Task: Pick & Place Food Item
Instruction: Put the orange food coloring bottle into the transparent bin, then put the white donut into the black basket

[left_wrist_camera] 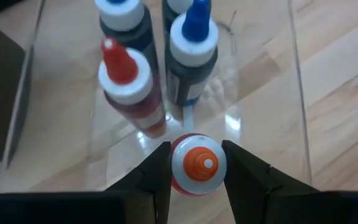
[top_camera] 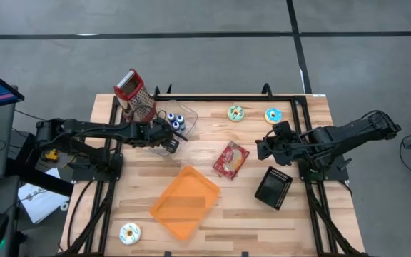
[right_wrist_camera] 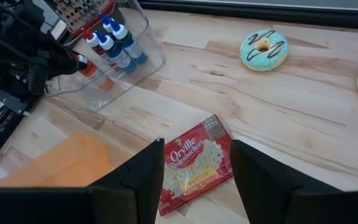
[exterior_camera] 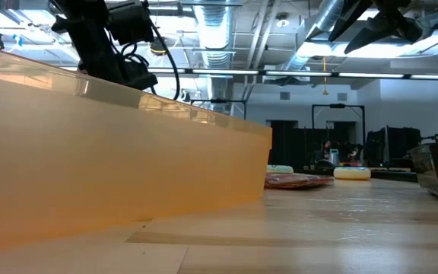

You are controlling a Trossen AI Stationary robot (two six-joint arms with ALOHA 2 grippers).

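The left pincer point(left_wrist_camera: 195, 167) grips an orange-capped bottle point(left_wrist_camera: 196, 165) inside the clear bin point(top_camera: 175, 132), beside 4 other bottles point(left_wrist_camera: 189, 59). The right pincer point(right_wrist_camera: 196, 167) hangs released above the popcorn packet point(right_wrist_camera: 194, 163) on the counter point(top_camera: 262, 221); an orange tray point(top_camera: 184, 201) lies nearby.

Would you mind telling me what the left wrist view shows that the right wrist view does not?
Only the left wrist view shows the left claw closed around an orange-capped bottle from close up. Only the right wrist view shows the popcorn packet, two donuts and the open right claw above the packet. Both show the clear bin with its red-capped and blue-capped bottles.
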